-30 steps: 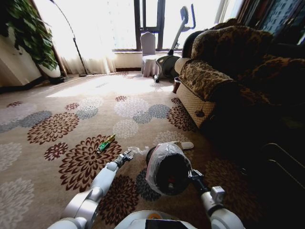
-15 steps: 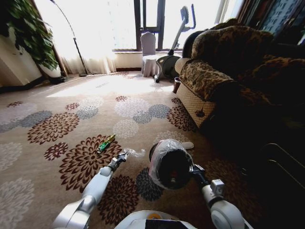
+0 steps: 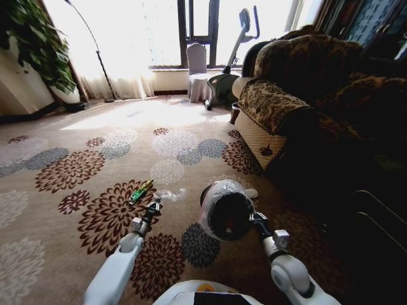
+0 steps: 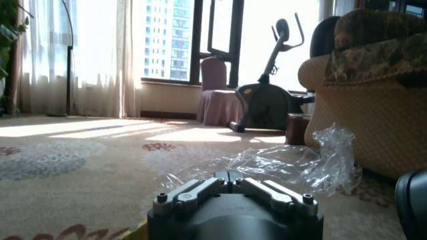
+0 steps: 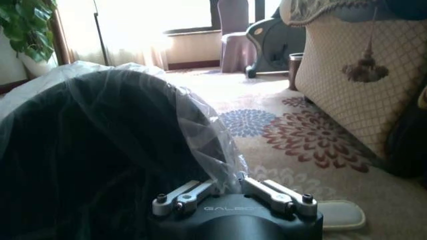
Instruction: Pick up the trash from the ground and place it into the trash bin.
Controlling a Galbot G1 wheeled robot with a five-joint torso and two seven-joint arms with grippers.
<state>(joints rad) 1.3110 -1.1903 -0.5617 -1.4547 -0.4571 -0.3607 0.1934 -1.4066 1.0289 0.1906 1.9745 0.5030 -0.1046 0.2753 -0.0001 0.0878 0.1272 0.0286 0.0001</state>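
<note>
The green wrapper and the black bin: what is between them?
In the head view, crumpled clear plastic film is between the green wrapper and trash bin.

- Left gripper (image 3: 153, 204) low over flowered carpet (image 3: 76, 171), holding clear plastic film (image 3: 170, 194).
- Green foil wrapper (image 3: 140, 190) beside it.
- Trash bin (image 3: 226, 213) tilted, bag-lined mouth toward camera, at right gripper (image 3: 255, 218).
- Sofa (image 3: 286, 101) on right.

A home living room: patterned sofa (image 3: 299, 89), floral carpet (image 3: 76, 171), exercise bike (image 3: 232, 57).
</note>
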